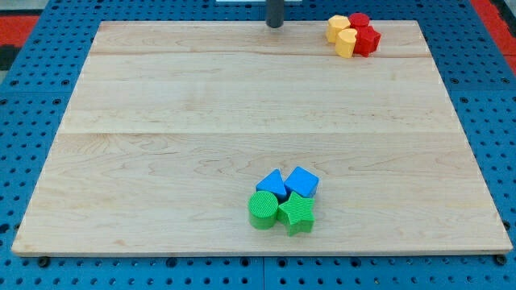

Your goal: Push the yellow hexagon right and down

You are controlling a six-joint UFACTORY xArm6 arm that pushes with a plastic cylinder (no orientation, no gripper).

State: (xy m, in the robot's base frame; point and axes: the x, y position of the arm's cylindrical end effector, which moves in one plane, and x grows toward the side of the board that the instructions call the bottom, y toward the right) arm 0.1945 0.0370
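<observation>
Nearest you, well below the tip and a bit to its right: green star [296, 214] with ribbed sides, touching a green cylinder [261, 210] on its left, and two blue blocks packed right behind them, a blue cube [302, 181] and a blue triangular-looking one [272, 184] whose shape is partly hidden by the greens. Your rod is cut off by the view's top edge; only a short dark stub shows, my tip [276, 25] sitting at the board's far edge, touching nothing, no block against it. Yellow hexagon [337, 27] is to the right of the tip at about the same depth, in the top-right cluster. It touches a second yellow block [347, 43], shape looks like a heart but hard to confirm, and two red blocks: red one at the back [359, 19], red one at the right [368, 39], both partly blocked by the yellows, shapes not readable. Wooden board [201, 121] is pale planks with visible seams, lying on blue pegboard [32, 97]. No readable writing or labels anywhere.
</observation>
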